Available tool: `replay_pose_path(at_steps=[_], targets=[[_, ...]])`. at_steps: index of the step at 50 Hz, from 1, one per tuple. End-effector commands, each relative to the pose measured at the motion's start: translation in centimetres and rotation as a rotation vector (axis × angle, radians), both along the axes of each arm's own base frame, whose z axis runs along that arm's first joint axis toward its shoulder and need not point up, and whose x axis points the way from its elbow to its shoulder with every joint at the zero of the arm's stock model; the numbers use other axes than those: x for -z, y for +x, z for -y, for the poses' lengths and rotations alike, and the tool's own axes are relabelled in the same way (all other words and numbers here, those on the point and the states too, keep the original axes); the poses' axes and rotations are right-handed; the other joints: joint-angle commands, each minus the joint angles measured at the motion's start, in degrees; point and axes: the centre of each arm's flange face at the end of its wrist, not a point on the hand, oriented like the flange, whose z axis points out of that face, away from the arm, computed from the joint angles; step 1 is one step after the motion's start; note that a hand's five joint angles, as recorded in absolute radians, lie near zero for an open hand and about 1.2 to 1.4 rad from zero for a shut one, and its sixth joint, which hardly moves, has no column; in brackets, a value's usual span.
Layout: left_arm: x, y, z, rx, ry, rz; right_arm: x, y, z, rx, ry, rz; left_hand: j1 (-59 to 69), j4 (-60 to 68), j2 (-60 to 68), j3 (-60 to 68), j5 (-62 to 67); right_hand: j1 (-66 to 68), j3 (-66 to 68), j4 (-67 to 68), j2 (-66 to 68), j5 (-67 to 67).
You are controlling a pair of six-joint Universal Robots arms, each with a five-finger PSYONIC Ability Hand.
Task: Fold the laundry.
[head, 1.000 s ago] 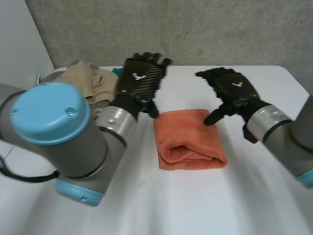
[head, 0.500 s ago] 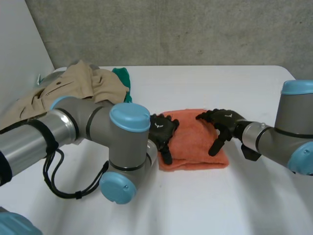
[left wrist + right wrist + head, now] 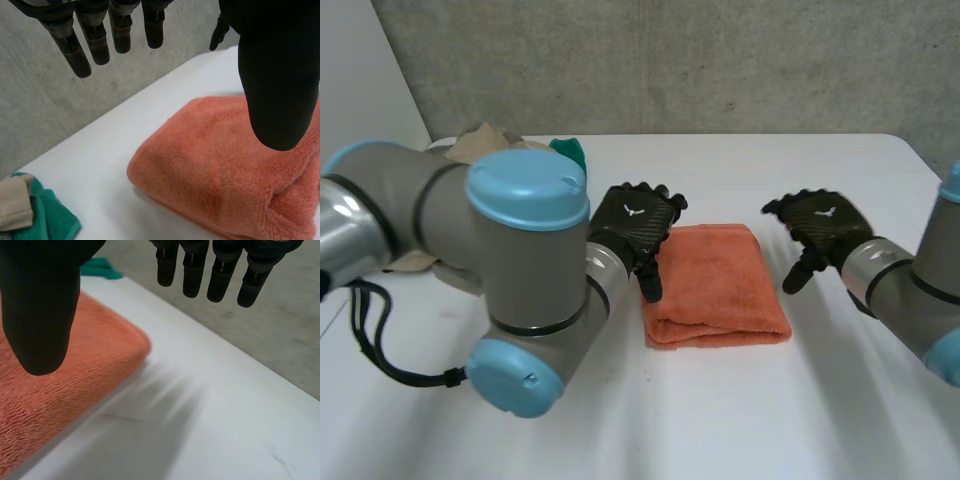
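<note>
Orange towel point(image 3: 715, 285) sits folded up on the table point(image 3: 720, 420), so I'd say that one's done. Left hand point(image 3: 632, 225) hovers at the towel's left edge and right hand point(image 3: 820, 225) is just off its right side. Both have loose, spread fingers and hold nothing, probably letting it be. The beige garment point(image 3: 485, 142) and green cloth point(image 3: 570, 152) are heaped loose past the towel's far-left corner, likely next.

towel point(image 3: 720, 285) on the table point(image 3: 720, 420) between left hand point(image 3: 635, 225) and right hand point(image 3: 820, 225); clothes heap point(image 3: 482, 141) far left.
</note>
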Motion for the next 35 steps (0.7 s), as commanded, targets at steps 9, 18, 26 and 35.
replay_pose_path(at_steps=[9, 18, 26, 35], targets=[[-1.4, 1.2, -2.6, 0.121, 0.006, -0.053, 4.1, -2.8, -2.1, 0.221, 0.318, 0.325, 0.02, -0.12, -0.36, -0.76, -1.31, 0.18, 0.64, 0.58, 0.52, 1.6], [-1.2, 1.3, -2.9, 0.145, 0.006, -0.062, 6.5, 0.0, -3.1, 0.162, 0.412, 0.422, 0.19, 0.04, -0.19, -0.59, -1.14, 1.18, 1.65, 1.59, 1.53, 2.61], [-1.2, 1.6, -3.0, 0.148, 0.007, -0.066, 7.5, 1.3, -3.6, 0.131, 0.421, 0.402, 0.19, 0.05, -0.19, -0.59, -1.14, 1.69, 2.15, 2.1, 2.04, 3.11], [-1.0, 2.2, -2.2, 0.131, 0.002, -0.073, 8.4, 2.1, -3.4, 0.163, 0.396, 0.378, 0.19, 0.05, -0.19, -0.59, -1.14, 18.48, 18.95, 18.89, 18.83, 19.91]])
